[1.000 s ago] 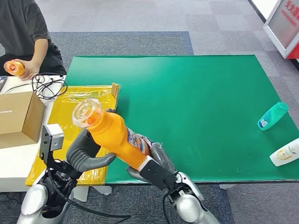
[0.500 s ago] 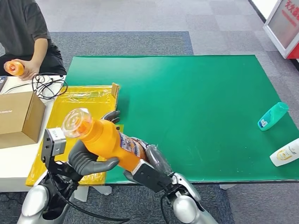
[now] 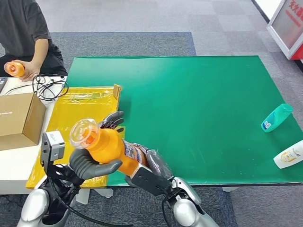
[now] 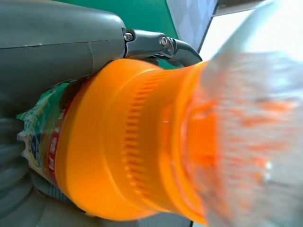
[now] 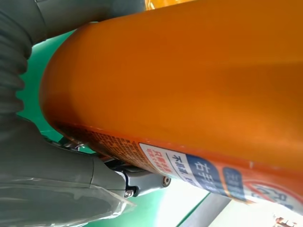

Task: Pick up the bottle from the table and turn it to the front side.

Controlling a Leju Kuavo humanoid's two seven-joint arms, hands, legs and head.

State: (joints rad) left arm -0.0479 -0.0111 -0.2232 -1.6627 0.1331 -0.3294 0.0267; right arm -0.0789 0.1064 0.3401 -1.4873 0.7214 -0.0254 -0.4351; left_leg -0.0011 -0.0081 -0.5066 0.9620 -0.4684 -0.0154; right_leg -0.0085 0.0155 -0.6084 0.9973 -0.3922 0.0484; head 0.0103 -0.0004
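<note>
Orange bottle [image 3: 107, 144] gripped by both the left robot hand [image 3: 93, 161] and right robot hand [image 3: 152, 169], above table [image 3: 200, 104] near edge

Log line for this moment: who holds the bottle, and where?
orange bottle: lifted, tilted, clear cap toward camera | left hand: grips neck end | right hand: grips base end | position: near edge of green table

Left hand [image 3: 89, 163] and right hand [image 3: 152, 170] both grip the bottle [image 3: 105, 144].
</note>
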